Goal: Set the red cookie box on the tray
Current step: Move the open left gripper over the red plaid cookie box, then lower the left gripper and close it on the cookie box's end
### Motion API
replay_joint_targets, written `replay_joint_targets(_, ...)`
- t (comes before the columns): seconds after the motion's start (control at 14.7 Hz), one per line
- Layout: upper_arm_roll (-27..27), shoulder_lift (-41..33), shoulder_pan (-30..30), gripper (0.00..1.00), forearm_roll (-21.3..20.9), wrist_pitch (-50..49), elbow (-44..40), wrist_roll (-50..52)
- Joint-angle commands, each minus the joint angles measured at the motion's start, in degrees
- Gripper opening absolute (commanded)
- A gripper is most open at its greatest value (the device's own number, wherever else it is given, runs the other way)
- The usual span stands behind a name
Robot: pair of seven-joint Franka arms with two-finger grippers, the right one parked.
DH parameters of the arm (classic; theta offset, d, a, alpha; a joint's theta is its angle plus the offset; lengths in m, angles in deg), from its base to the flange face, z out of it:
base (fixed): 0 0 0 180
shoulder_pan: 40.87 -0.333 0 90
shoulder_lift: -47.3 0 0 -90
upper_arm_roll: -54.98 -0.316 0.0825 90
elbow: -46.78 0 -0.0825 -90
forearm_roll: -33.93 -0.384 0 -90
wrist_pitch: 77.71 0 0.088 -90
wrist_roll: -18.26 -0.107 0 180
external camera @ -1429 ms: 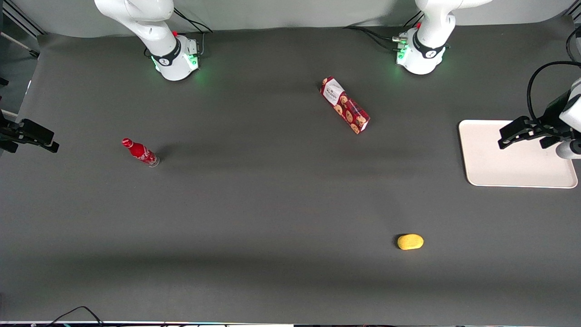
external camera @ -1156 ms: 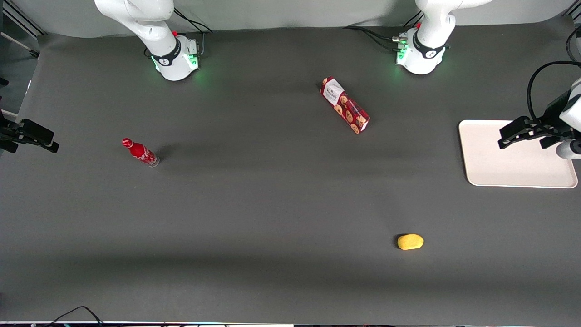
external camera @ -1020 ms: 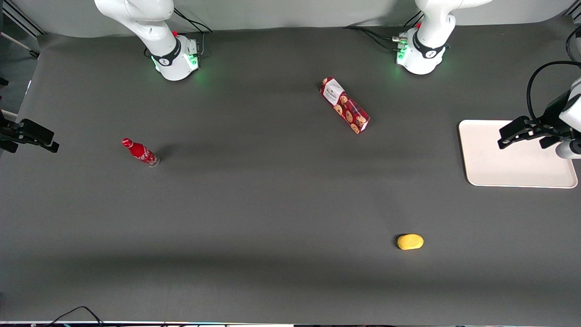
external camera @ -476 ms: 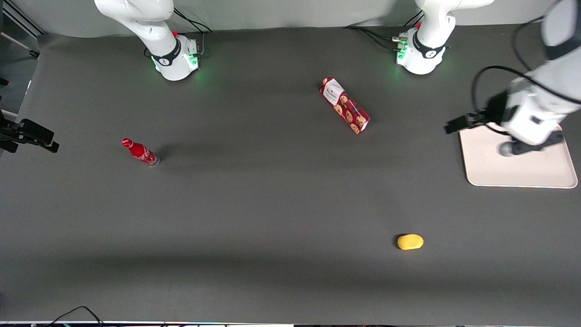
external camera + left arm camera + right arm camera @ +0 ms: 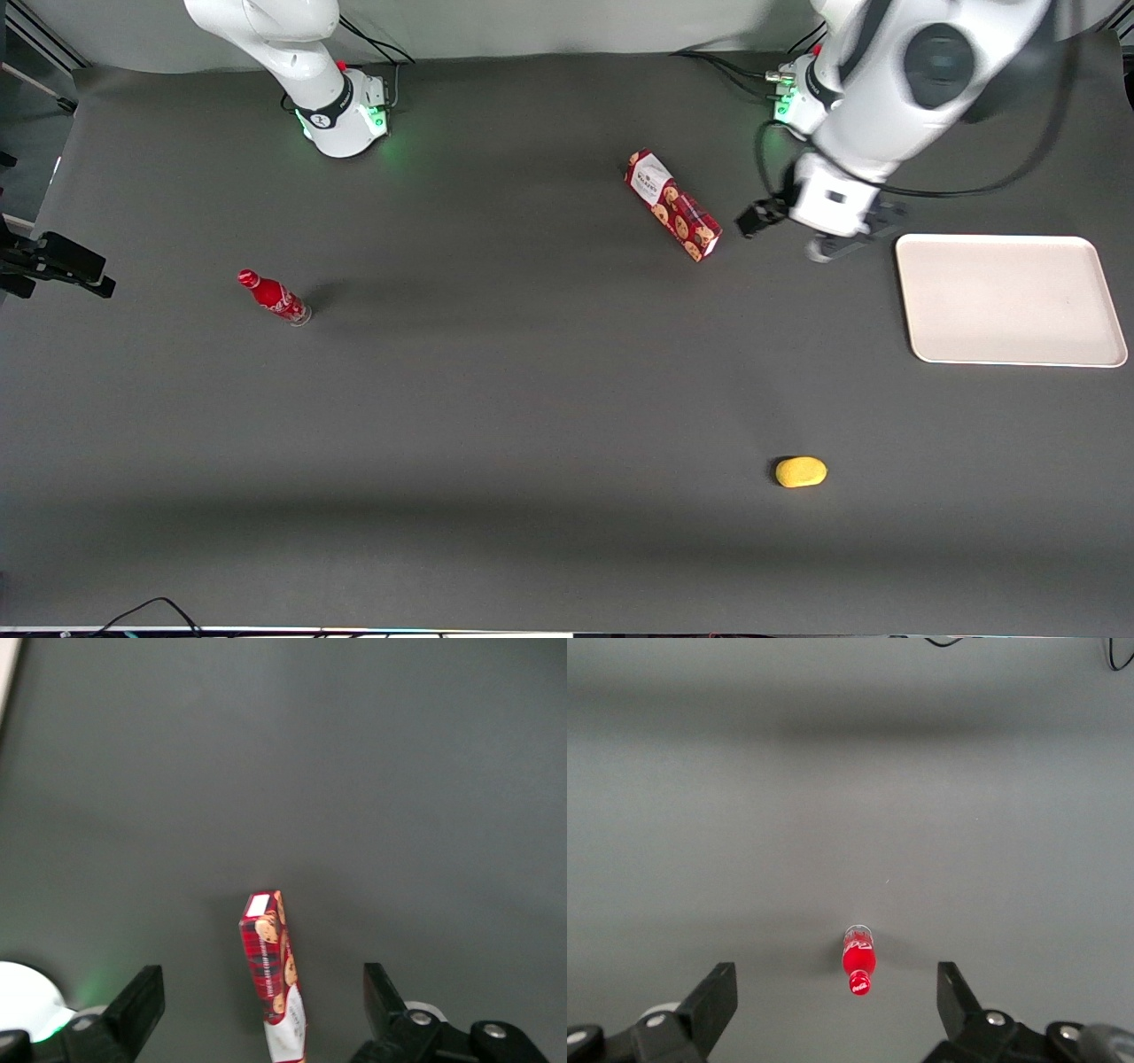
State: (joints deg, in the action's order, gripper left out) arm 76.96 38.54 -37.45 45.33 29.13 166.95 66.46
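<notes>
The red cookie box (image 5: 673, 215) lies flat on the dark table, slanted, its white label end toward the arm bases. In the left wrist view the red cookie box (image 5: 273, 979) shows below and between the two wide-apart black fingers (image 5: 137, 1005), untouched. My left gripper (image 5: 802, 232) hangs open above the table between the box and the tray, close to the box's end that is nearer the front camera. The cream-white tray (image 5: 1010, 301) lies bare at the working arm's end of the table.
A small red bottle (image 5: 273, 296) stands toward the parked arm's end of the table and also shows as the bottle (image 5: 858, 961) in the right wrist view. A yellow oval object (image 5: 801, 471) lies nearer the front camera than the tray. The working arm's base (image 5: 819, 111) stands near the box.
The left arm has swung from above the tray toward the cookie box, uncovering the tray. The box, bottle and yellow object have not moved.
</notes>
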Motion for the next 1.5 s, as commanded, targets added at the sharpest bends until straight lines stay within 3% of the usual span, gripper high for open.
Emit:
replay_joint_targets(0.0, 5.6, -3.1, 1.0, 1.0, 0.5, 10.2, 10.9, 9.1)
replay_joint_targets(0.48, 18.5, -1.6, 1.1, 1.0, 1.3, 31.5, 28.5, 19.6)
replay_joint_targets(0.75, 24.9, 1.6, 1.2, 1.0, 9.4, 42.1, 33.0, 19.7)
replay_joint_targets(1.43, 25.7, 14.9, 4.0, 1.0, 9.5, 55.9, 35.4, 22.6)
